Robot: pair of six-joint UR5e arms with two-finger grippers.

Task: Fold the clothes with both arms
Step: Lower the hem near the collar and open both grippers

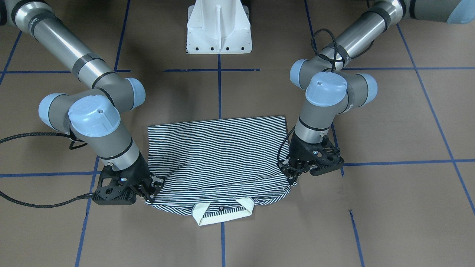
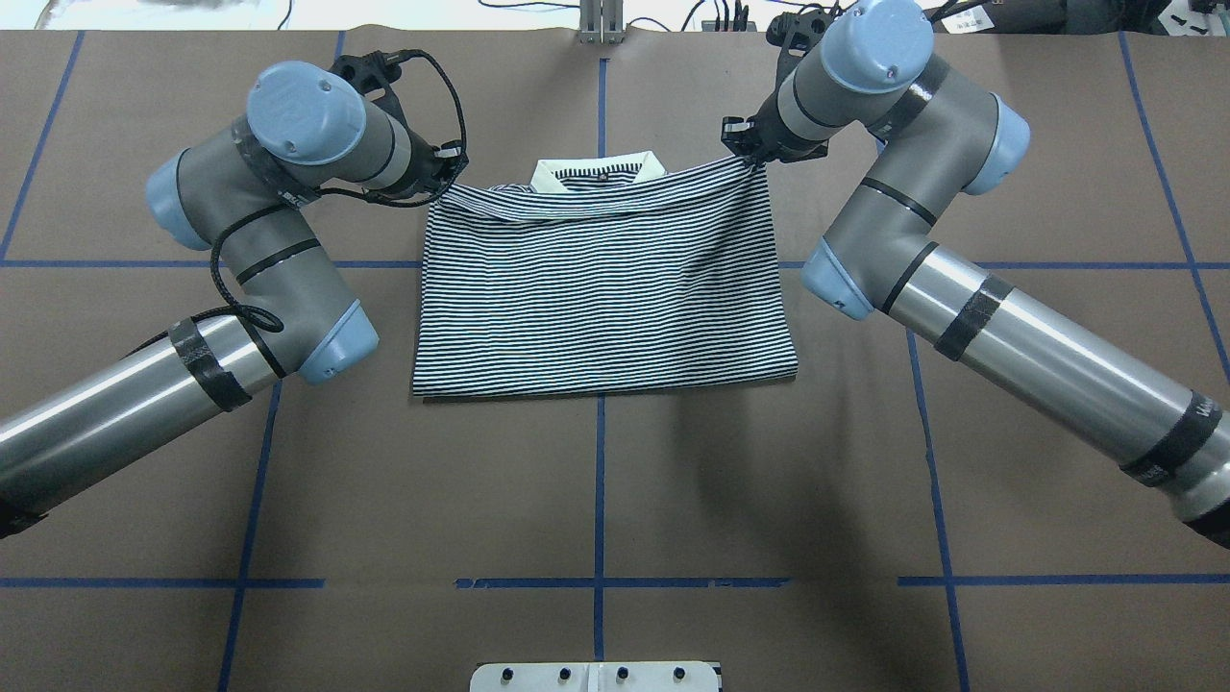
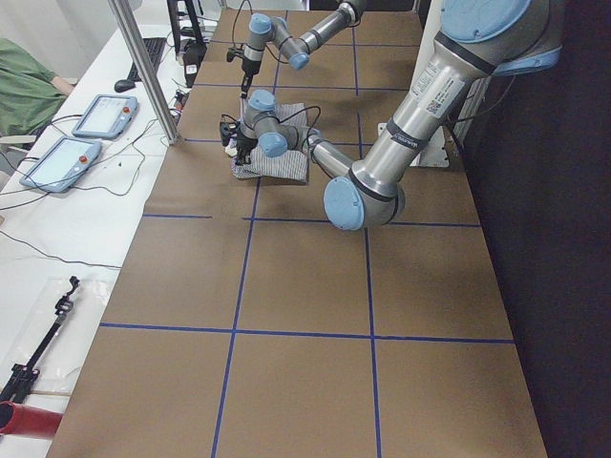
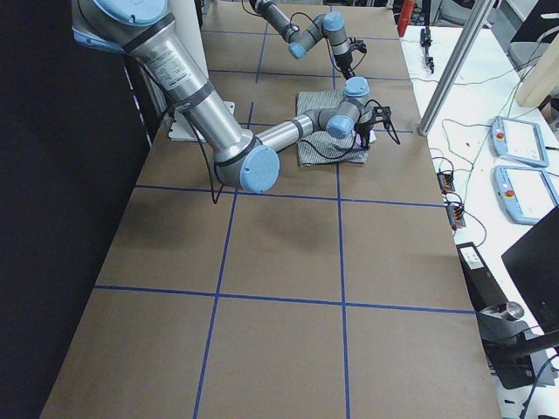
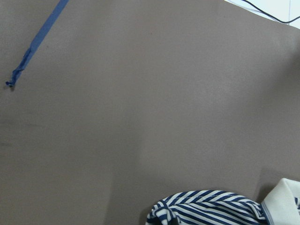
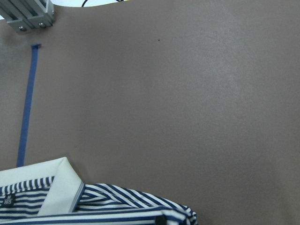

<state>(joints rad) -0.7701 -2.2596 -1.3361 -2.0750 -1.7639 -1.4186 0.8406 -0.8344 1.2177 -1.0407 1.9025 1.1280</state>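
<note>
1. Navy-and-white stripes are filling the middle of the front-facing view. The polo shirt [image 1: 219,155] is lying doubled over on the brown desk [image 1: 389,207], and its cream collar [image 1: 222,215] is poking out at the edge farthest from the robot. The left end effector [image 1: 295,171] is pinching the shirt corner on this view's right. The right end effector [image 1: 153,188] is pinching the corner on its left. The cloth is tenting up to both.
2. Overhead, I am seeing the shirt as a neat rectangle straddling a blue tape line [image 2: 600,461]. Its near edge is lying flat, and its far corners are rising to the two clenched end effectors on either side of the collar.
3. From the left end, the near left arm [image 3: 382,181] is bending down over the shirt. The grip is showing too small for me to judge here.
4. From the right end, the near right arm [image 4: 218,131] is reaching to the shirt, and again I cannot judge the grip.
5. The left wrist camera is showing bare desk, with bunched stripes and a sliver of collar at the bottom.
6. The right wrist camera is showing the collar and a striped fold along the bottom edge.
</note>
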